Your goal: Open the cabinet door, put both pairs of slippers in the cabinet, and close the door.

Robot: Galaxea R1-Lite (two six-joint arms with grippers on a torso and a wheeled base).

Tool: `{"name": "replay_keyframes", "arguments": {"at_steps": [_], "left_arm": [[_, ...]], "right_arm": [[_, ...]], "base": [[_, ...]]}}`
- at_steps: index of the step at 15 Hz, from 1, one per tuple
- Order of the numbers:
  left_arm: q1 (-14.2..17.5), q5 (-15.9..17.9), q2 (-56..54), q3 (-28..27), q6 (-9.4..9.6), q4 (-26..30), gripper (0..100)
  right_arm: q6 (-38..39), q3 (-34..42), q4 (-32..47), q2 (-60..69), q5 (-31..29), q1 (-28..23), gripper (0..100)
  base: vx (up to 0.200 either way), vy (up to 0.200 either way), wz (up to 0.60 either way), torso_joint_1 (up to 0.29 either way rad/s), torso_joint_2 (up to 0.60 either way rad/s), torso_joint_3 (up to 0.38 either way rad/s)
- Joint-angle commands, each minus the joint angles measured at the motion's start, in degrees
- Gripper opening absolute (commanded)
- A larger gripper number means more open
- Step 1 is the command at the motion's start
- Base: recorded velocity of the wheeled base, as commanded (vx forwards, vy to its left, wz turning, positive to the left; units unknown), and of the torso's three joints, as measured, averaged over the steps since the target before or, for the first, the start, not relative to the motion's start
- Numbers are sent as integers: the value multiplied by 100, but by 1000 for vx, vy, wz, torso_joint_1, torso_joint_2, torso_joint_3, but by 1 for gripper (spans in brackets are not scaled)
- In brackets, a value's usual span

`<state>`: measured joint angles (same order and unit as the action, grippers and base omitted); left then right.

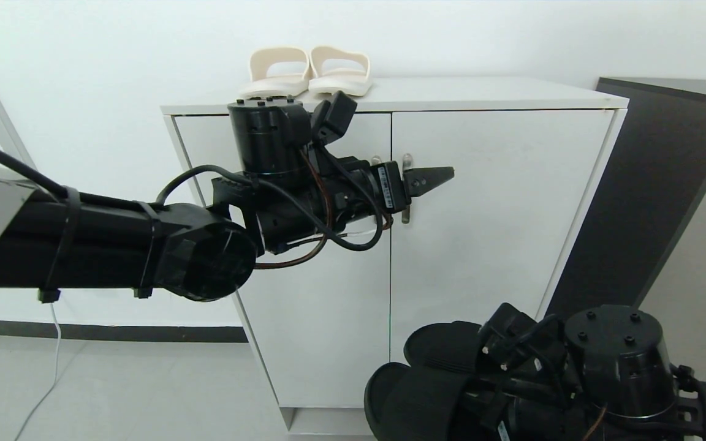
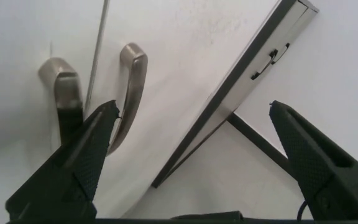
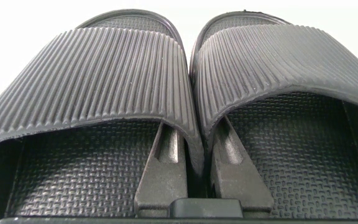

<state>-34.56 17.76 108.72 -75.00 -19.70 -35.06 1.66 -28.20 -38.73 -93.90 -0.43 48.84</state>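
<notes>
Left gripper [image 2: 194, 107] fingers spread wide, curved brushed-metal handle [image 2: 132, 87] of white cabinet door [image 2: 185, 50] just inside one fingertip, right gripper [image 3: 197, 163] fingers pinching ribbed black rubber slippers [image 3: 104, 68] by adjoining strap edges

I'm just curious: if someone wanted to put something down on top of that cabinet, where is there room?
The cabinet top is bare from the white slippers to its right edge. It is crowded at the door handles, where the open left gripper hangs.
</notes>
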Motion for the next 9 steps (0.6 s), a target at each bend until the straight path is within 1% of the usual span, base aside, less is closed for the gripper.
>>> {"name": "replay_keyframes", "arguments": {"at_steps": [1,6,7,8,9], "left_arm": [[11,-27,176,-129,-8,-1,100],[-33,8,352,-164,-8,-27,100],[-33,8,378,-164,-8,-45,0],[-33,8,378,-164,-8,-45,0],[-33,8,378,-156,-8,-45,0]], "right_arm": [[1,7,-3,-14,8,3,0],[1,25,-12,-14,16,12,0],[10,34,-38,4,25,12,0],[10,51,-73,4,34,12,0],[1,121,-170,-5,210,12,0]], "base": [[0,0,0,0,0,0],[0,0,0,0,0,0],[0,0,0,0,0,0],[0,0,0,0,0,0],[0,0,0,0,0,0]]}}
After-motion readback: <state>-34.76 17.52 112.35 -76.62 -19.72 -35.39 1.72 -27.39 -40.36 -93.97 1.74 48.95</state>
